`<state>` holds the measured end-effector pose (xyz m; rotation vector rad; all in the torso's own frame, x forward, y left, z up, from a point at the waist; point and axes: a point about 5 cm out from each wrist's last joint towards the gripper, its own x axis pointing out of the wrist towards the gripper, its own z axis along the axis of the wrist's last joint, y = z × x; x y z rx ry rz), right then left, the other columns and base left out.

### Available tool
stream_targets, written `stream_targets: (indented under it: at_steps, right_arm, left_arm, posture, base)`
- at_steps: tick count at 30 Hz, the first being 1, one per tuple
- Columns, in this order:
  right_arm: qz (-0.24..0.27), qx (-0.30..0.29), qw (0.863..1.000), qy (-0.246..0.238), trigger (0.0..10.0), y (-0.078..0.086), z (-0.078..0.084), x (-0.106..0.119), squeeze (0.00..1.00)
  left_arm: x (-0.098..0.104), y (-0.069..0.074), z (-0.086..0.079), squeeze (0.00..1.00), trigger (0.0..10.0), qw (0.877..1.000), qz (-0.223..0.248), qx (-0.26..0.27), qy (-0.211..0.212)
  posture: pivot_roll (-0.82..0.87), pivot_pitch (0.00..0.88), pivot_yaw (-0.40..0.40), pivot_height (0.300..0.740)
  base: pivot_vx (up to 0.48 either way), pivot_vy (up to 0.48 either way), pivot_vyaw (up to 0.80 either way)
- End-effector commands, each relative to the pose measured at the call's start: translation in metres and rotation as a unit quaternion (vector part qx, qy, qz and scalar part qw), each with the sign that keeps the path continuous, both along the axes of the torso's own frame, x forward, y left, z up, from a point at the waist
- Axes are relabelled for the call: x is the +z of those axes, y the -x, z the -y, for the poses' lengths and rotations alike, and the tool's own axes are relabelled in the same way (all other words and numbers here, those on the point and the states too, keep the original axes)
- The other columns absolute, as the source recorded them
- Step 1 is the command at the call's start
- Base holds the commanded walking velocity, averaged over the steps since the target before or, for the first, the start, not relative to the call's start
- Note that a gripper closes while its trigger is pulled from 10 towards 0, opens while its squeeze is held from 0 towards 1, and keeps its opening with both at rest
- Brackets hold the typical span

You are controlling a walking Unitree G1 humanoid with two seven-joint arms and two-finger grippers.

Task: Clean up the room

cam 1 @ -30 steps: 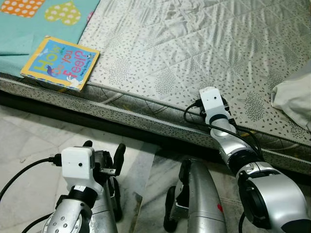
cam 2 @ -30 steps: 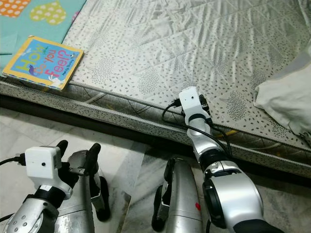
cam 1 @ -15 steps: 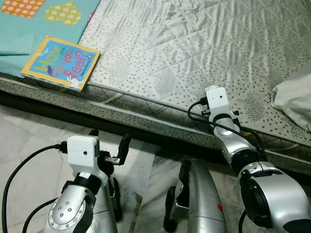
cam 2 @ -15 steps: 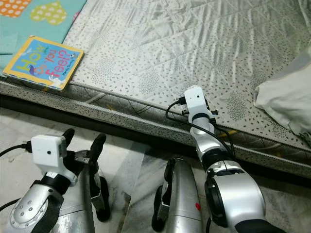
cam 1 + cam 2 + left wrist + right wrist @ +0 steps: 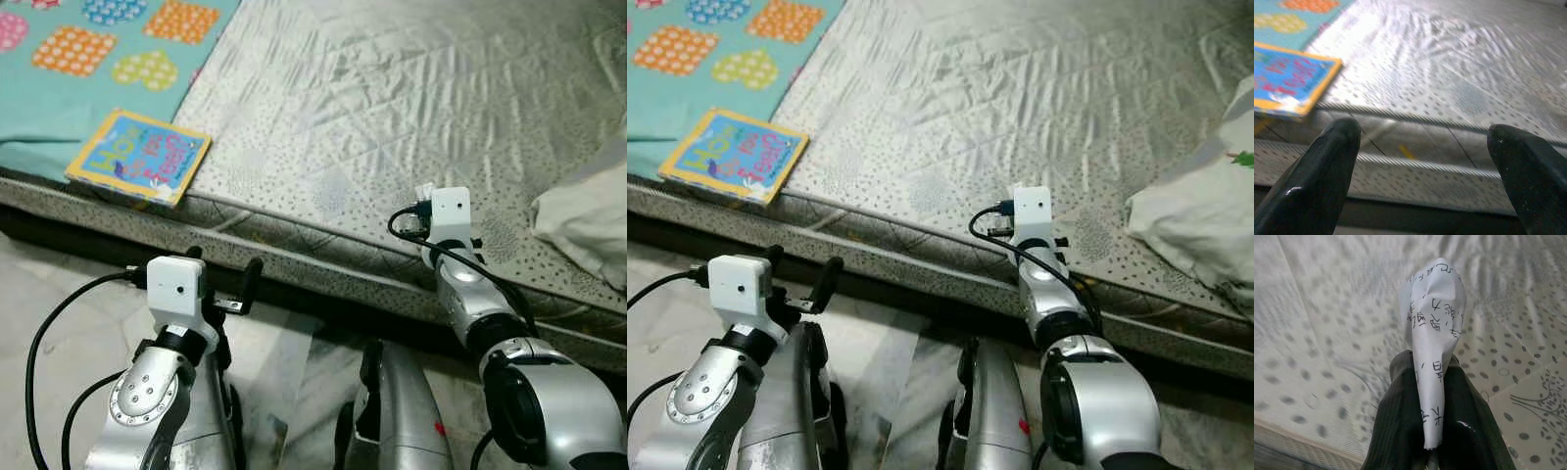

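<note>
A crumpled white scrap of paper printed with black characters is pinched in my right gripper, which is shut on it and reaches over the near edge of the grey dotted mattress. A corner of the paper peeks out past the right wrist camera. My left gripper hangs open above the floor, just in front of the mattress side, its fingers spread wide with nothing between them. A colourful picture book lies at the mattress edge, ahead and left of the left gripper.
A teal blanket with coloured shapes covers the mattress's left part, under the book. White bedding lies at the right edge. Marble floor runs along the bed's front. My silver legs show at the bottom.
The camera has shifted, bringing more of the bed into view. My left arm has risen toward the mattress edge, still open. The right gripper has risen slightly over the mattress edge with the paper.
</note>
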<state>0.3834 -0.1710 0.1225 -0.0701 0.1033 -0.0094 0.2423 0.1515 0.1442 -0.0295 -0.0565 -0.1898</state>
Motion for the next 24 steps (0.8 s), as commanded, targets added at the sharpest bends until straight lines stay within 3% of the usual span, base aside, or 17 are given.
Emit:
stream_targets:
  at_steps: [1, 9, 16, 17, 18, 24]
  right_arm:
    - [0.005, 0.002, 1.0, -0.013, 0.0, 0.003, 0.004, -0.002, 0.0]
    - [0.027, 0.056, 0.994, -0.093, 0.0, 0.009, -0.009, -0.005, 0.0]
    - [0.029, 0.118, 0.987, -0.109, 0.1, 0.018, -0.021, -0.012, 0.0]
    - [0.024, 0.117, 0.986, -0.119, 6.0, 0.021, -0.021, -0.014, 0.0]
    - [0.024, 0.117, 0.985, -0.123, 10.0, 0.022, -0.022, -0.014, 0.0]
    - [0.082, 0.14, 0.974, -0.158, 10.0, 0.034, -0.027, 0.001, 0.0]
  left_arm:
    - [-0.006, -0.002, -0.006, 0.0, 10.0, 1.0, -0.004, 0.015, -0.007]
    - [-0.015, -0.009, -0.032, 0.0, 10.0, 0.992, 0.011, 0.116, -0.044]
    - [-0.021, -0.007, -0.043, 0.0, 10.0, 0.99, 0.019, 0.125, -0.06]
    - [-0.024, -0.008, -0.045, 0.0, 10.0, 0.99, 0.02, 0.127, -0.061]
    - [-0.026, -0.008, -0.045, 0.0, 10.0, 0.99, 0.019, 0.128, -0.061]
    - [-0.029, -0.015, -0.042, 0.0, 10.0, 0.99, 0.022, 0.126, -0.054]
  posture:
    - [0.14, 0.08, -0.102, 0.55]
    - [0.12, 0.005, -0.107, 0.55]
    - [0.11, 0.0, -0.1, 0.55]
    - [0.11, 0.0, -0.099, 0.55]
    - [0.1, 0.0, -0.096, 0.55]
    - [0.09, 0.0, -0.086, 0.55]
  base:
    - [0.0, 0.0, 0.0]
    - [0.0, 0.0, 0.0]
    - [0.0, 0.0, 0.0]
    - [0.0, 0.0, 0.0]
    - [0.0, 0.0, 0.0]
    - [0.0, 0.0, 0.0]
